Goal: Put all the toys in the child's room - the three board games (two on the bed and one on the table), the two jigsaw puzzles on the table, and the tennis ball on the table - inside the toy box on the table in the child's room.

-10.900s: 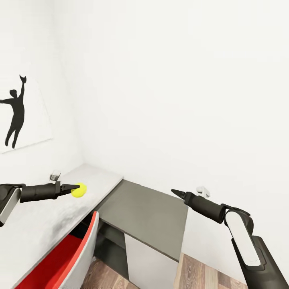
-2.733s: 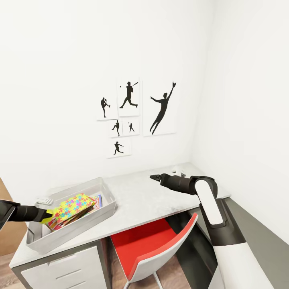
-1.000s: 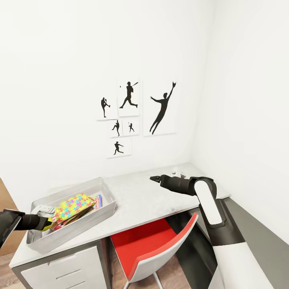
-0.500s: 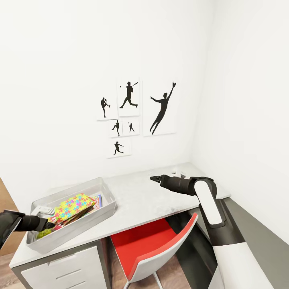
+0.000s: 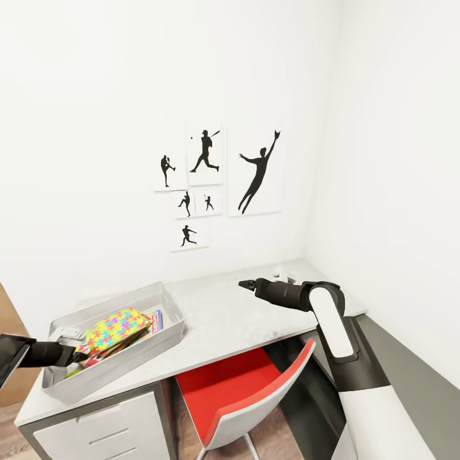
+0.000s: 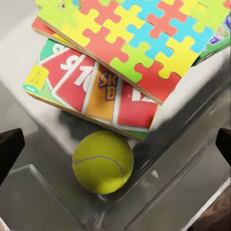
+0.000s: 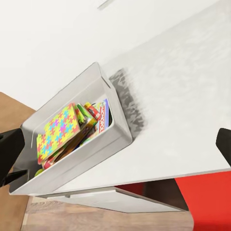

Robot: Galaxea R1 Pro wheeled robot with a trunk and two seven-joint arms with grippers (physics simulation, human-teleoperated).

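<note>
While the open left end effector (image 6: 115,142) hovers, tennis ball (image 6: 103,162) rests beside Skip-Bo box (image 6: 91,89).

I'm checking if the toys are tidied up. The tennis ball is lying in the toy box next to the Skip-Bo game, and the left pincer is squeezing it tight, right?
Not quite. The tennis ball does lie in the toy box beside the Skip-Bo game, but the left pincer is open, not squeezing it. The left wrist view shows both fingers spread wide, clear of the ball.
</note>
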